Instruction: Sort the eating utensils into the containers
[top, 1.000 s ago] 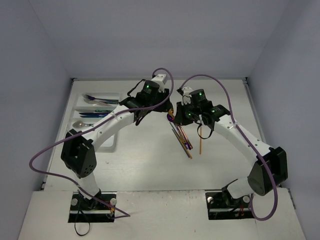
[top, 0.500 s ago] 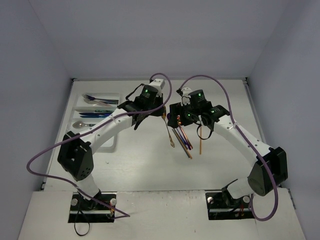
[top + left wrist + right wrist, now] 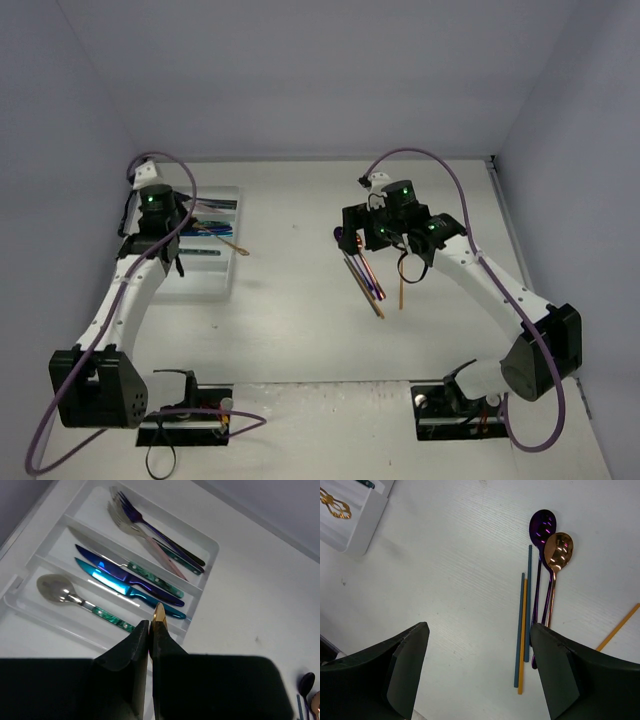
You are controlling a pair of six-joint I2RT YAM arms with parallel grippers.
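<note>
Our left pincer [image 3: 151,627] grips a gold utensil [image 3: 159,614] over the tray [image 3: 212,545], we judge to drop it in, while our right pincer [image 3: 479,630] gapes above loose spoons [image 3: 543,522].

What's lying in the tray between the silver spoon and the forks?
Knives: a silver-bladed, a blue and a teal one, in the compartment between them, seen in the left wrist view.

White links [image 3: 128,290], black joints [image 3: 95,385], green lights [image 3: 405,191], purple cables [image 3: 415,155], black end effector fingers [image 3: 127,647].

White tray [image 3: 210,545] holds forks [image 3: 125,512], knives [image 3: 115,575], a spoon [image 3: 52,587]; two spoons [image 3: 558,547] lie outside.
</note>
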